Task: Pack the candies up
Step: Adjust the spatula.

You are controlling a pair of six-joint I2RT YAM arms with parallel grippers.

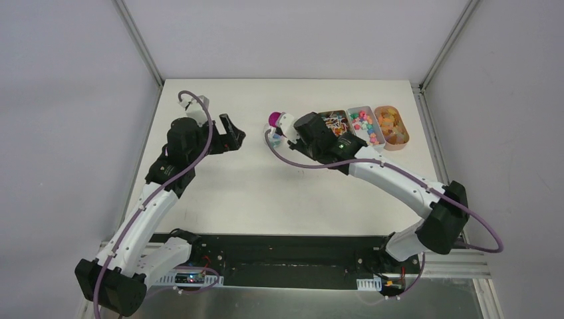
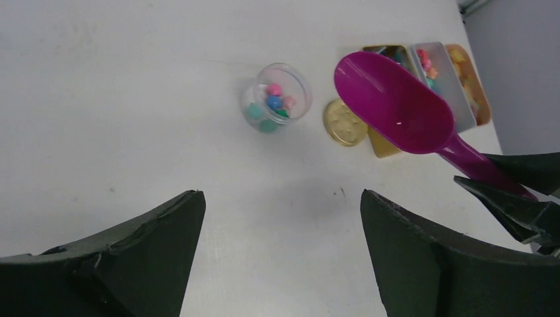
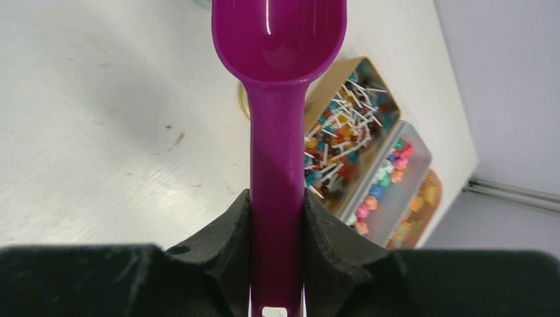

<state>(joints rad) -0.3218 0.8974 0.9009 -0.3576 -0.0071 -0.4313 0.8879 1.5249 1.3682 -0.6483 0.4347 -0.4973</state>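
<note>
White table (image 1: 279, 193) bears three trays at its far right corner; the middle tray (image 1: 366, 125) holds the loose candies (image 1: 361, 121), the lollipop tray (image 3: 343, 125) crowding it. Right jaws clench the purple scoop (image 3: 277, 39), bowl empty, so handing it over seems the step: bring it to the open left jaws. Left jaws hang released, empty. Clear jar (image 2: 277, 99), toward the far edge, holds few; gold lid (image 2: 343, 123) just beside.

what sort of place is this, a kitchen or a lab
Most likely a robotics lab cell: a bare white table boxed in by aluminium rails and blank walls, left arm and right arm bolted at its near edge, candy trays as props.
</note>
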